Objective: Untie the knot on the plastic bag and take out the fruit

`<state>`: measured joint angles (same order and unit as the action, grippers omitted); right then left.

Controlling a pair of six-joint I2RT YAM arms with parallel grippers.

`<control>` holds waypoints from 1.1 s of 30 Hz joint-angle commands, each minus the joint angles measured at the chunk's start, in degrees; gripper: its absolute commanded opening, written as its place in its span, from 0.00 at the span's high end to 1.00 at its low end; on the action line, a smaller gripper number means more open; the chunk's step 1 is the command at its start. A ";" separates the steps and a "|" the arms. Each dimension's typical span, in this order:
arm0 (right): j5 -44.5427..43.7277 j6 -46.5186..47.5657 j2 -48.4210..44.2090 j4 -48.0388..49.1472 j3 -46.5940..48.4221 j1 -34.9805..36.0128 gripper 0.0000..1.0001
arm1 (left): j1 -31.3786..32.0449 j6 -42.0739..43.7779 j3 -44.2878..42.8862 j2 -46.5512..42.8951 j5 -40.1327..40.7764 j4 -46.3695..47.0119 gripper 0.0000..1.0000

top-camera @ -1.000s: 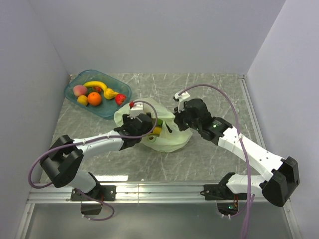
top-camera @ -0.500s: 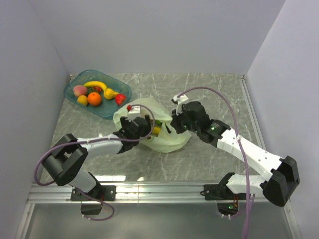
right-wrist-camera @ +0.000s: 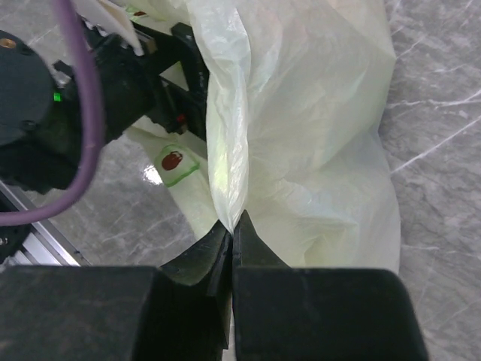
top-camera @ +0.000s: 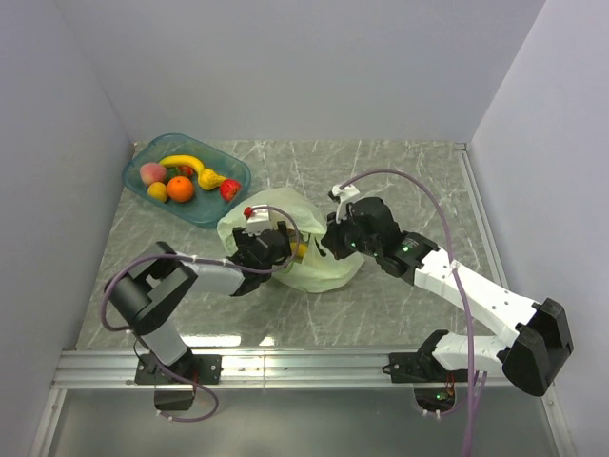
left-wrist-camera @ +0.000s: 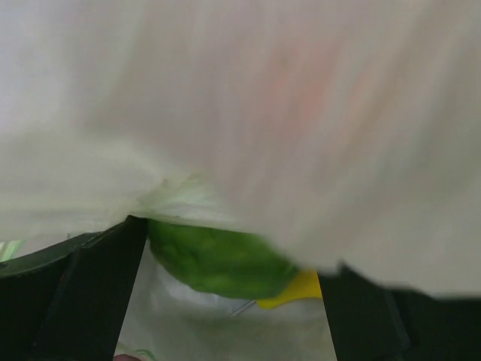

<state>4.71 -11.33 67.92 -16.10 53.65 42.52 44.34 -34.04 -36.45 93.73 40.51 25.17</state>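
The plastic bag [top-camera: 319, 262] is lying crumpled at the centre of the top view, on the grey marbled table [top-camera: 400, 171], with both arms meeting over it. The left end effector [top-camera: 284, 252] is sitting at the bag's left side with its tips under the pale green film. In the left wrist view its dark fingers [left-wrist-camera: 83, 293] are standing spread well apart at the bottom corners of the frame. Blurred film is filling the upper half of that view, while a green fruit [left-wrist-camera: 218, 263] and a bit of something yellow [left-wrist-camera: 299, 289] are showing between the fingers, inside the bag. The right end effector [top-camera: 328, 240] is sitting at the bag's upper right edge. The right wrist view is showing it [right-wrist-camera: 231, 226] pressed together at the bottom centre of the frame, pinching a raised fold of the bag [right-wrist-camera: 308, 135] that is standing up from its tips. The left arm's black wrist [right-wrist-camera: 75, 90] is filling the upper left of that frame, just beside the fold. In the upper left of the top view, right beside the bag, a teal tray [top-camera: 138, 155] is holding a banana [top-camera: 181, 162], an orange [top-camera: 180, 188], a peach [top-camera: 152, 172] and other small pieces.
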 commanded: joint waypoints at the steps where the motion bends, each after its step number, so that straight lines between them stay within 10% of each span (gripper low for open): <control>1: 1.53 -1.32 -1.30 3.00 -1.00 0.37 1.00 | -0.30 -1.29 -2.05 2.85 3.43 4.62 0.06; 7: 2.15 -2.11 -1.47 4.50 -2.32 0.45 1.00 | -0.39 -1.38 -1.00 4.97 4.32 9.02 0.27; 11: 0.13 -1.85 -1.74 4.32 -2.23 0.46 1.00 | -0.30 -0.67 -0.03 3.48 1.94 8.68 0.72; 15: -3.82 -2.20 -0.95 3.01 -0.48 0.46 1.00 | 0.05 -0.41 2.34 -0.47 -0.60 6.65 0.92; 33: -14.02 -2.38 5.64 1.68 7.88 -3.41 1.00 | 4.53 9.69 11.21 -31.83 -32.15 -8.29 0.97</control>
<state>-6.85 -13.06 72.23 -15.18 58.96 40.29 47.81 -28.01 -27.03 66.24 16.12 18.94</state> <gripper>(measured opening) 0.008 0.745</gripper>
